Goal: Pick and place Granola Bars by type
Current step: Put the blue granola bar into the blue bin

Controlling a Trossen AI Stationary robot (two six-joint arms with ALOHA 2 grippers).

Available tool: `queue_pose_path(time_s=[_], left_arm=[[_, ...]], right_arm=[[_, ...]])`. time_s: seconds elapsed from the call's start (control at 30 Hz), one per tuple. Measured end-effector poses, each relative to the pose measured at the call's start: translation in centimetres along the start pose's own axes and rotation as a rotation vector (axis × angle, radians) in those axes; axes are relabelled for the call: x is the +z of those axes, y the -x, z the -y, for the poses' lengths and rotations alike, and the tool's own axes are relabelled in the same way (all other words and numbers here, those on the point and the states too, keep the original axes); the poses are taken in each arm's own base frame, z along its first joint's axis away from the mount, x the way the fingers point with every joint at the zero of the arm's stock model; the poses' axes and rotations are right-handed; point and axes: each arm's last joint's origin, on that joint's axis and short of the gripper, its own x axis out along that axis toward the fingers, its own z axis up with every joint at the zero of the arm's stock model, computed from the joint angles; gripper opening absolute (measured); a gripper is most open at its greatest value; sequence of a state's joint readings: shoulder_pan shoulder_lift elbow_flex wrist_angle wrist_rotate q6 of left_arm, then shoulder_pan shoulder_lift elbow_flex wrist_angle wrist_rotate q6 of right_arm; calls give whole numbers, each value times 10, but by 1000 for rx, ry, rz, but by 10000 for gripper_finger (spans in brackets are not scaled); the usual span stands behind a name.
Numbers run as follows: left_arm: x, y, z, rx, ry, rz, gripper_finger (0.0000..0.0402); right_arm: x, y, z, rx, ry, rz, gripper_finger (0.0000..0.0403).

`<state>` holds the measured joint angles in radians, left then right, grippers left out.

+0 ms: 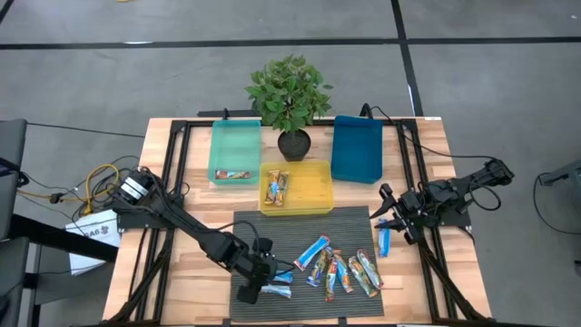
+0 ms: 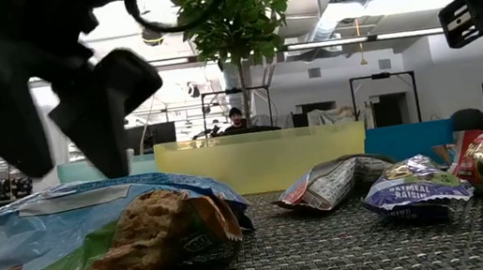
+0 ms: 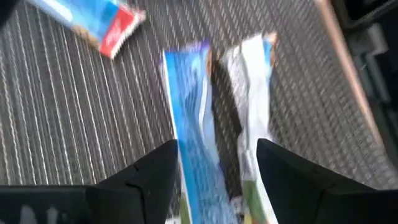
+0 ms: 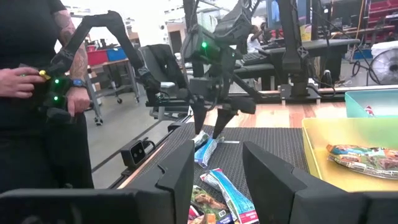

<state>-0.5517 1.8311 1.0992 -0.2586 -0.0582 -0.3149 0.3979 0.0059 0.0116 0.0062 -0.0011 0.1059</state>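
Granola bars in shiny wrappers lie flat on a dark ribbed mat (image 1: pixel 272 232): a pile of blue, red-orange and green-orange ones (image 1: pixel 340 268) at its middle, and two blue bars (image 1: pixel 278 283) near its left corner. One blue bar (image 1: pixel 384 241) lies on the table just past the mat's right edge. My left gripper (image 1: pixel 257 283) hangs open over the two blue bars; in the left wrist view its fingers (image 3: pixel 217 168) stand on either side of a blue bar (image 3: pixel 193 124) and a paler one (image 3: pixel 255 93). My right gripper (image 1: pixel 386 213) waits open beside the mat's right edge.
A teal bin (image 1: pixel 234 136) holds one bar (image 1: pixel 231 174), and a yellow bin (image 1: pixel 313 195) holds bars (image 1: pixel 277 186). A blue bin (image 1: pixel 356 148) and a potted plant (image 1: pixel 290 100) stand at the far side. A person (image 4: pixel 37 93) stands beyond the table's near edge.
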Motion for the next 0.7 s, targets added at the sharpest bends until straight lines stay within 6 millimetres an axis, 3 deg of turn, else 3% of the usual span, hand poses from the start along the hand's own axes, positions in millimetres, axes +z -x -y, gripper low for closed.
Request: queue_pose_path(time_s=[0.37,0.7], left_arm=[[-9,-17,-6,66,6,-62,207],[-10,-17,-10,87,3,-76,114]], right_arm=[[0,0,0,0,0,0,130],[0,0,0,0,0,0,130]])
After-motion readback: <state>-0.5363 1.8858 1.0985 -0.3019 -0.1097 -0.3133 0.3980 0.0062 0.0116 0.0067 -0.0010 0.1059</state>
